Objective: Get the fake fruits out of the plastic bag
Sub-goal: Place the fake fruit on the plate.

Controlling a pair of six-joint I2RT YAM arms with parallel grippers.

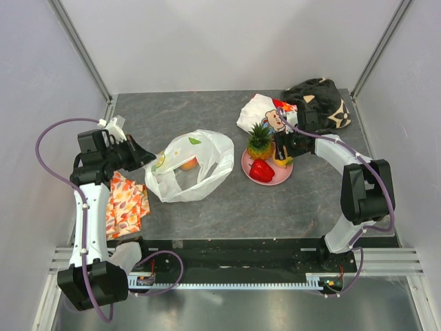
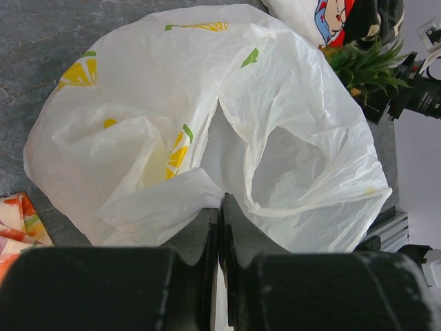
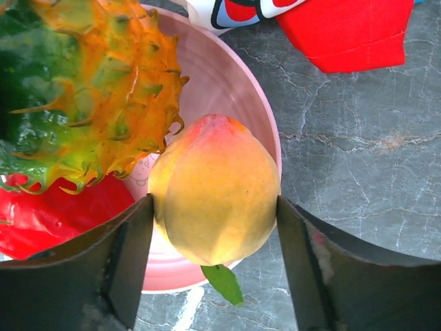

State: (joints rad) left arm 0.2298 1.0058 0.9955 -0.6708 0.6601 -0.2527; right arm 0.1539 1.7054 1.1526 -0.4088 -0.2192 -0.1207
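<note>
The plastic bag (image 1: pixel 207 148) (image 2: pixel 289 89) lies mid-table, white with yellow and green prints. My left gripper (image 1: pixel 148 158) (image 2: pixel 221 203) is shut on its near edge. An orange fruit (image 1: pixel 187 164) shows inside the bag's mouth. To the right, on a pink plate (image 1: pixel 281 178) (image 3: pixel 227 76), sit the pineapple (image 1: pixel 260 141) (image 3: pixel 103 89) and a shiny red piece (image 1: pixel 260 170) (image 3: pixel 55 221). My right gripper (image 1: pixel 281 157) (image 3: pixel 215 207) is opening around a yellow mango-like fruit (image 3: pixel 213 186) on the plate near its rim, with a finger on each side.
An orange patterned cloth (image 1: pixel 125 203) (image 2: pixel 17 217) lies left of the bag by my left arm. A white cartoon-bear cloth (image 1: pixel 265 114) (image 3: pixel 337 27) and a dark patterned cloth (image 1: pixel 320 102) lie behind the plate at the back right.
</note>
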